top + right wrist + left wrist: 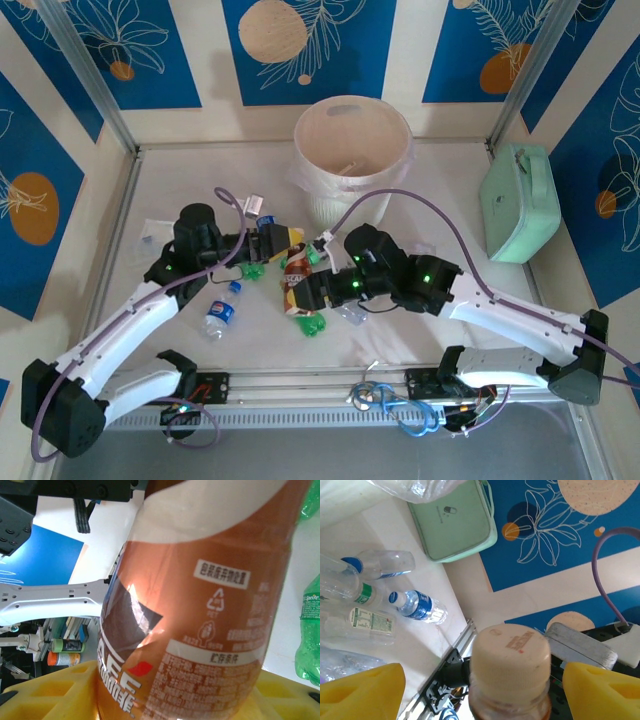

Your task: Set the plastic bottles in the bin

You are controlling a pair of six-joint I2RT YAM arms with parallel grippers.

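Bottle [200,605]: brown label, cream cap [510,655].
Right gripper [170,700]: clenched on bottle body.
Left gripper [482,690]: released, cap flanked at 3 and 9 o'clock.

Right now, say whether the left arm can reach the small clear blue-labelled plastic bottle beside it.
Probably yes: the left gripper is open, and the small clear blue-labelled plastic bottle lies uncovered beside its forearm.

The bin [352,150] is pale pinkish-white and the case [518,203] mint green. The brown-labelled bottle [200,605] has white print and a cream cap [510,655]; the green bottle [310,630] is see-through. The clear bottle [417,605] has a blue cap and label. The walls [150,50] — blue and cream stripes — carry white leaf outlines and orange discs.
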